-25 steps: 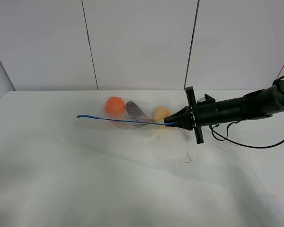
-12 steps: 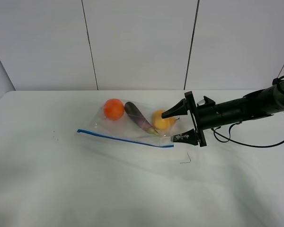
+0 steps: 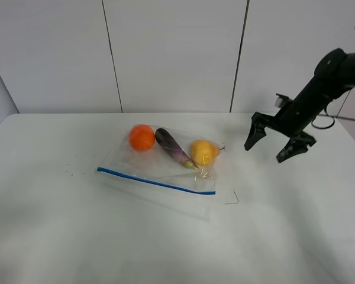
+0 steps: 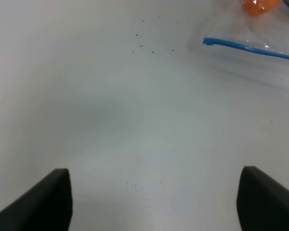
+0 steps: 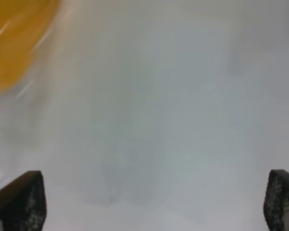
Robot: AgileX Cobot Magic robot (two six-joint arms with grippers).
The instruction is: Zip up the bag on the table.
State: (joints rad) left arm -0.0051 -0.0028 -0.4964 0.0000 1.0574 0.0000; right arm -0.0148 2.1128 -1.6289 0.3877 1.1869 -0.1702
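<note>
The clear bag [image 3: 165,168] lies flat on the white table [image 3: 77,236], its blue zipper strip [image 3: 157,181] along the near edge. An orange [image 3: 142,137], a purple eggplant [image 3: 173,148] and a yellow fruit [image 3: 202,152] show through it. My right gripper [image 3: 264,153] is open and empty, raised above the table to the right of the bag and apart from it. In the right wrist view the open gripper [image 5: 154,199] sees the yellow fruit [image 5: 14,38] as a blur. My left gripper [image 4: 156,192] is open and empty over bare table; the zipper's end [image 4: 250,48] lies beyond it.
A thin wire-like mark [image 3: 232,200] lies on the table by the bag's right corner. A few dark specks [image 3: 71,173] sit left of the bag. White wall panels [image 3: 171,53] stand behind the table's far edge.
My right gripper opened and let go of the zipper's right end, then drew back to the right. The bag dropped and settled flat on the table.
</note>
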